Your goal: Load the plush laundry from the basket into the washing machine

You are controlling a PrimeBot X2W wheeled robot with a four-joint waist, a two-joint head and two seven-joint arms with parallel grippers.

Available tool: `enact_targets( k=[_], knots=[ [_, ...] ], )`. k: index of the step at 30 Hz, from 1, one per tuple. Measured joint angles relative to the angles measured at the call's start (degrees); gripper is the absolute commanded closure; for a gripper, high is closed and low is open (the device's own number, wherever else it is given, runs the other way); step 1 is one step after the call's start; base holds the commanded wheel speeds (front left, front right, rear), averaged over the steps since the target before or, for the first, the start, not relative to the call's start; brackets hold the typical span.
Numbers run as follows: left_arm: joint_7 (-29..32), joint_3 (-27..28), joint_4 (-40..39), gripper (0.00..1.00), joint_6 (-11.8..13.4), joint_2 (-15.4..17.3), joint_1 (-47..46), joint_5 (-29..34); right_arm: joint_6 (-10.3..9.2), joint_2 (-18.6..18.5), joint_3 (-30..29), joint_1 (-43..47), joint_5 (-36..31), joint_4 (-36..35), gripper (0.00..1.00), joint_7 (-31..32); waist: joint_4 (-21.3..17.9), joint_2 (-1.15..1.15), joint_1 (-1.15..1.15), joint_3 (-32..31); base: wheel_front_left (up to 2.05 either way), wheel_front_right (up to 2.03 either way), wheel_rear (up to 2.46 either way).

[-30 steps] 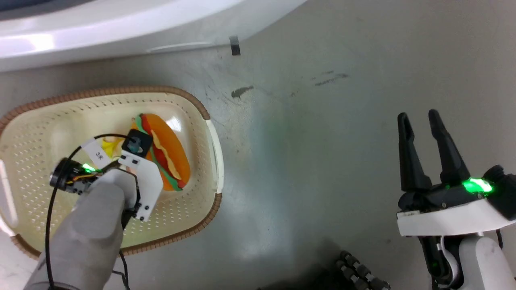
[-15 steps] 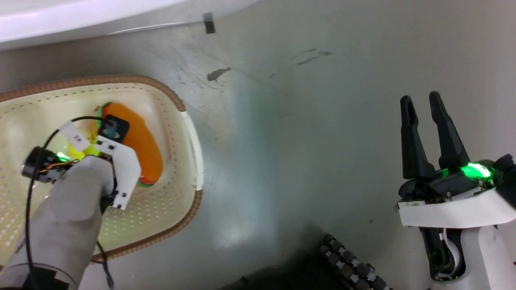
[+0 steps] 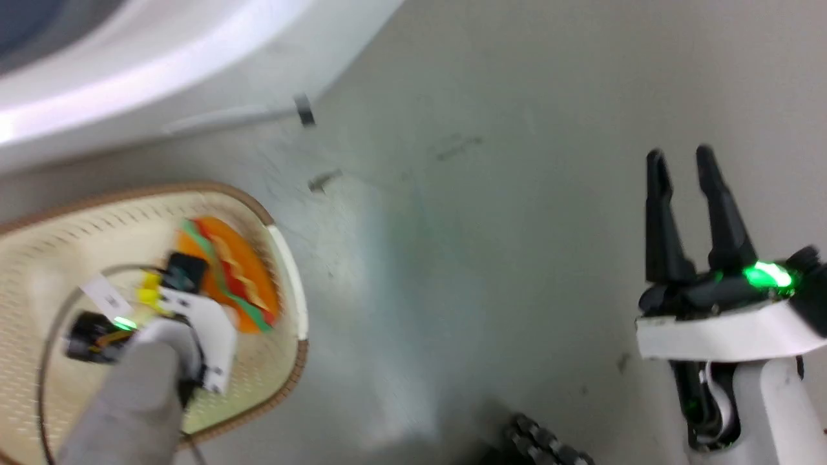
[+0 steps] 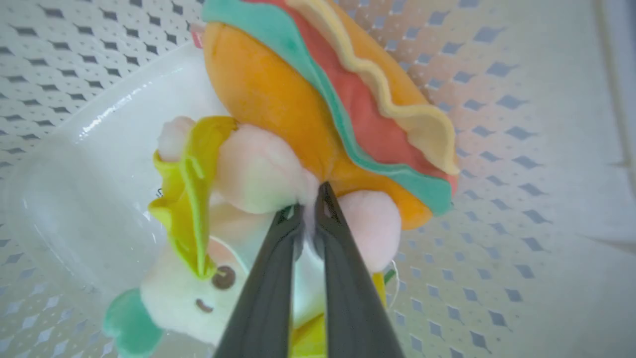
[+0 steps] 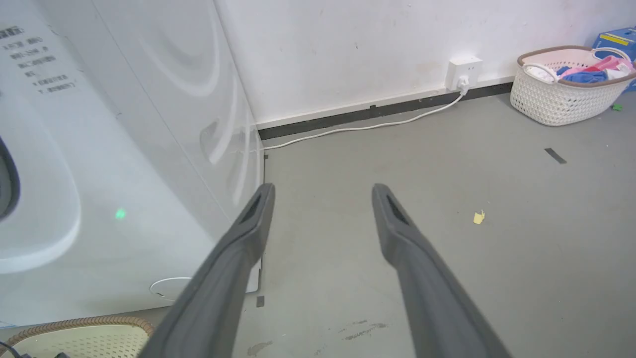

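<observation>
Scuffed grey floor (image 5: 497,273), white wall (image 5: 372,40) with black skirting (image 5: 348,119), white wall socket (image 5: 463,72), white cable (image 5: 377,125) trailing along the floor, white woven hamper (image 5: 561,99) of coloured clothes in the far corner, blue box (image 5: 618,37) behind it, yellow scrap (image 5: 478,217) nearby.

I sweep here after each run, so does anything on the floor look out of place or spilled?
A small yellow scrap lies loose on the grey floor, right of the open right gripper in its wrist view. Dark smudges mark the floor near the washing machine. Nothing looks spilled.
</observation>
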Motion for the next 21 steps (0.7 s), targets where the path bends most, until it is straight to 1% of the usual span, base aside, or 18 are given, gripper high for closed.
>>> enact_targets(
  k=[3, 8, 13, 17, 21],
  knots=[
    [-3.7, -0.1, -0.4, 1.00, -0.8, -2.4, 2.8, -0.7, 0.00, 0.0, -0.1, 1.9, -2.6, 0.4, 0.00, 0.0, 1.6, 0.00, 0.00, -4.7, 0.00, 0.00, 0.00],
    [-8.8, -0.6, -0.7, 1.00, -1.8, -4.9, 6.9, -1.4, 0.00, 0.0, -1.2, 4.5, -5.6, 1.2, 0.00, 0.0, 5.2, 0.00, -0.01, -12.5, 0.00, 0.00, 0.00],
    [-11.8, -0.5, -2.8, 1.00, -2.0, -7.0, 10.7, -2.9, 0.00, 0.0, -2.0, 7.5, -7.9, 2.4, 0.00, 0.0, 9.3, 0.00, -0.01, -19.1, 0.00, 0.00, 0.00],
    [-12.5, 0.2, -7.3, 1.00, -1.7, -7.9, 14.5, -3.6, 0.00, 0.0, -2.7, 10.3, -9.0, 3.0, 0.00, 0.0, 12.8, 0.00, -0.02, -23.6, 0.00, 0.00, 0.00],
    [-12.6, 2.4, -16.7, 1.00, -0.1, -8.0, 19.1, -4.0, 0.00, 0.0, -3.5, 11.7, -10.0, 3.2, 0.00, 0.0, 15.8, 0.00, -0.02, -27.2, 0.00, 0.00, 0.00]
  ],
)
